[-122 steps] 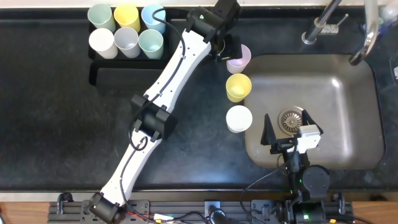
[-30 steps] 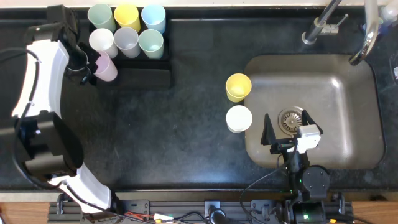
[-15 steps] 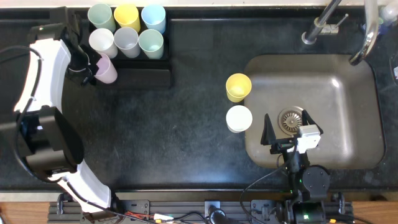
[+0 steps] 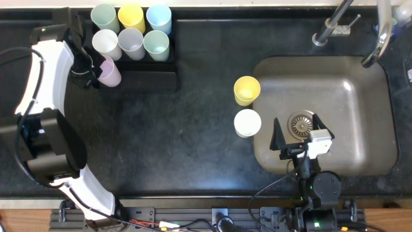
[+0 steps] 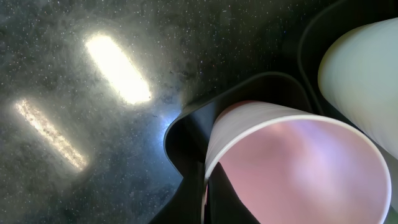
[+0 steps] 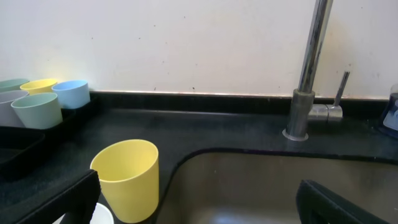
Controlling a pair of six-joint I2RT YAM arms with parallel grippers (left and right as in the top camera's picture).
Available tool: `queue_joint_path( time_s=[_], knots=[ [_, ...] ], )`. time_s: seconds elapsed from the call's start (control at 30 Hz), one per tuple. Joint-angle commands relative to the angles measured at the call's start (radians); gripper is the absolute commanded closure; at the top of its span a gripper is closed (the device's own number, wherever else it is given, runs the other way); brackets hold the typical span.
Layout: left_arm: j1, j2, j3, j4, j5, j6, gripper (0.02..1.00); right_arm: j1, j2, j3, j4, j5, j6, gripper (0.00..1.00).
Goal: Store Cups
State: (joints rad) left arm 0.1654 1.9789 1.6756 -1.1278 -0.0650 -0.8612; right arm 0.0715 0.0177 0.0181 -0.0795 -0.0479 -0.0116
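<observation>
My left gripper point(image 4: 89, 66) is shut on a pink cup point(image 4: 109, 71), one finger point(image 5: 227, 200) inside its rim. The pink cup point(image 5: 298, 168) hangs tilted over the front-left slot point(image 5: 186, 140) of the black rack point(image 4: 154, 80), next to a white cup point(image 5: 367, 74). The rack holds several cups, among them green point(image 4: 103, 14), yellow point(image 4: 131, 14) and blue point(image 4: 158, 16). A yellow cup point(image 4: 246, 90) and a white cup point(image 4: 247, 122) stand on the counter by the sink's left edge. My right gripper point(image 4: 297, 133) hovers open above the sink; the yellow cup point(image 6: 127, 177) stands just ahead of it.
The steel sink point(image 4: 360, 96) takes up the right side, with its drain point(image 4: 300, 122) beside the right gripper. A faucet point(image 6: 309, 68) rises at the back right. The dark counter point(image 4: 193, 142) between rack and sink is bare.
Four seconds ago the left gripper was still open at the pink cup beside the sink; it has since carried it across to the rack's front-left corner. Over the last second it barely shifted.
</observation>
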Motion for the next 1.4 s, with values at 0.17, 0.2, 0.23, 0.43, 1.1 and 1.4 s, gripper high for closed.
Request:
queue_joint_path(
  time_s=[0.17,0.2,0.23,0.43,1.1,1.4],
  knots=[
    [0.002,0.010,0.006,0.005,-0.030,-0.011,0.706,-0.005,-0.006,-0.013,0.006,-0.004,-0.004,0.003],
    [0.002,0.010,0.006,0.005,-0.030,-0.011,0.617,-0.005,-0.006,-0.013,0.006,-0.004,-0.004,0.003],
    [0.002,0.010,0.006,0.005,-0.030,-0.011,0.590,-0.005,-0.006,-0.013,0.006,-0.004,-0.004,0.003],
    [0.002,0.009,0.006,0.004,-0.029,-0.011,0.288,-0.005,-0.006,-0.013,0.006,-0.004,-0.004,0.005],
    [-0.363,-0.271,0.064,0.066,-0.086,0.135,0.018,-0.005,-0.006,-0.013,0.006,-0.004,-0.004,0.003],
    [-0.725,-0.159,0.072,0.174,-0.059,0.063,0.018,-0.005,-0.006,-0.013,0.006,-0.004,-0.004,0.003]
  ],
)
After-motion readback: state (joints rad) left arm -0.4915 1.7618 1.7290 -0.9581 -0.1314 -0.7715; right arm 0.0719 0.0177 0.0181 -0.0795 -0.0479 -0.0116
